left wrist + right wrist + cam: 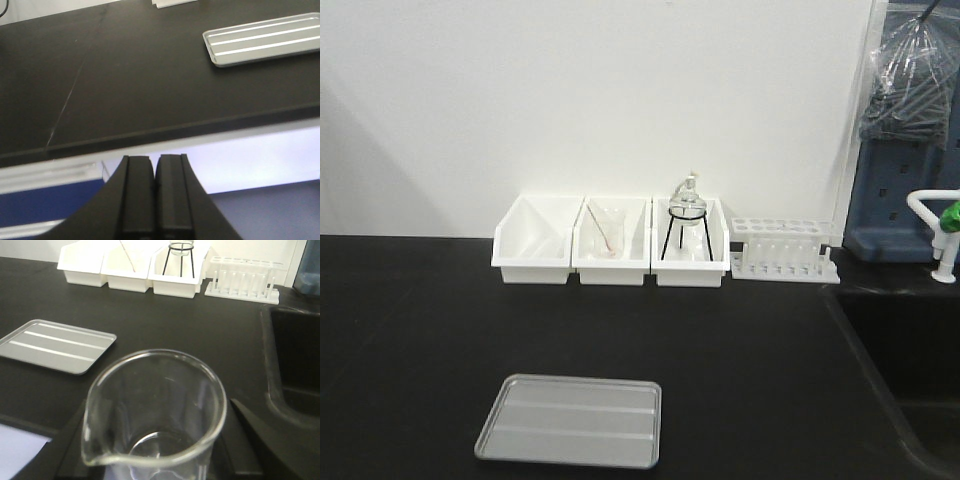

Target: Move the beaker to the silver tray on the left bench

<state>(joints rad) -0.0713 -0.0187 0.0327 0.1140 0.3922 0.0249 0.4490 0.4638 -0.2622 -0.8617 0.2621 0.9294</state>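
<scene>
In the right wrist view a clear glass beaker [152,405] with a pour spout at its near-left rim stands upright between my right gripper's black fingers [247,432]. My right gripper [155,445] is shut on it, near the bench's front edge. The silver tray [55,346] lies on the black bench to the beaker's far left, and also shows in the front view [570,420] and the left wrist view [262,39]. My left gripper [154,165] is shut and empty, in front of the bench's front edge. Neither gripper shows in the front view.
Three white bins [611,262] stand against the back wall. The middle one holds a clear glass vessel with a rod [605,232]; the right one holds a flask on a black wire stand [687,215]. A test-tube rack [782,250] stands to their right. A sink [910,340] and a tap [945,225] are at the right.
</scene>
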